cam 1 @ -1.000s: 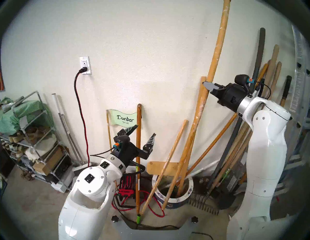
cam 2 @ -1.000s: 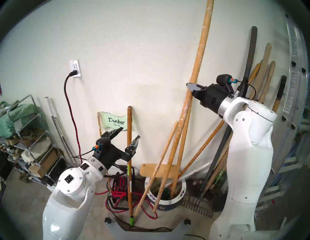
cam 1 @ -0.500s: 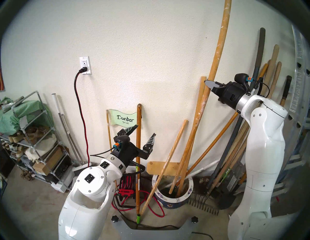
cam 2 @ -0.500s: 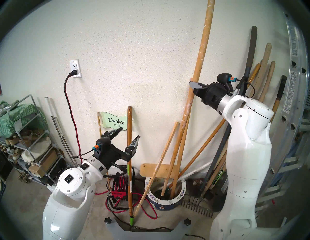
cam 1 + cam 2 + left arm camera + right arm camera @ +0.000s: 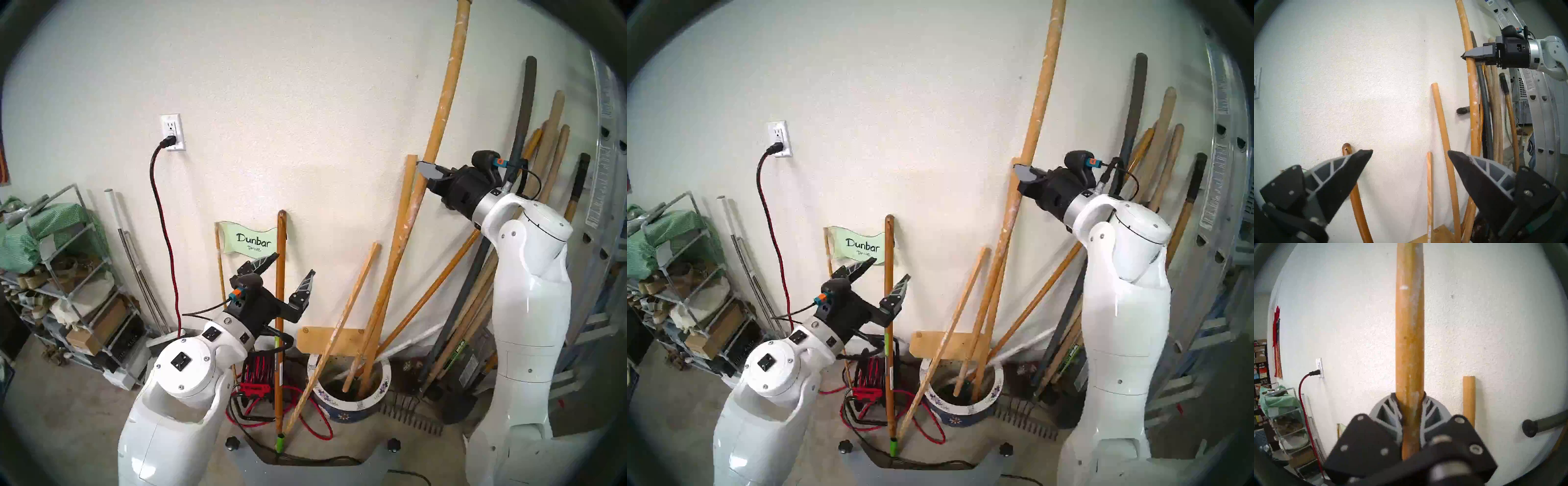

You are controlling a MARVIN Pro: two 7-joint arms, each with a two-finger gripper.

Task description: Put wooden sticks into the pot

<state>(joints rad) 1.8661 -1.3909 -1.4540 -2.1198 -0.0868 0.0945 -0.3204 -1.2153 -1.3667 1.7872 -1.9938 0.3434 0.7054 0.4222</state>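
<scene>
At the upper right of the head view the right pincer is clamped tight on the long paint-speckled wooden pole, its two fingers pressed against either side of the shaft, as the right wrist view shows up close. The pole runs from the top edge of the frame down and leftward to the blue floral pot at lower centre, and its lower end is inside the pot's white rim. A round orange-brown handle also stands in the pot, leaning right against the wall, and a shorter round stick rises behind the pole with its top just left of the pincer. A thin speckled stick leans across the pot's left rim with its foot on the concrete floor outside the pot.

The left pincer, left of centre, is spread wide with nothing between its fingers; the left wrist view shows wall and upright wooden sticks beyond the gap. A brown handle with a green tip stands upright just behind it, beside the green "Dunbar Drive" flag. A red and black cord reel lies on the floor left of the pot. Garden-tool handles lean at the far right.
</scene>
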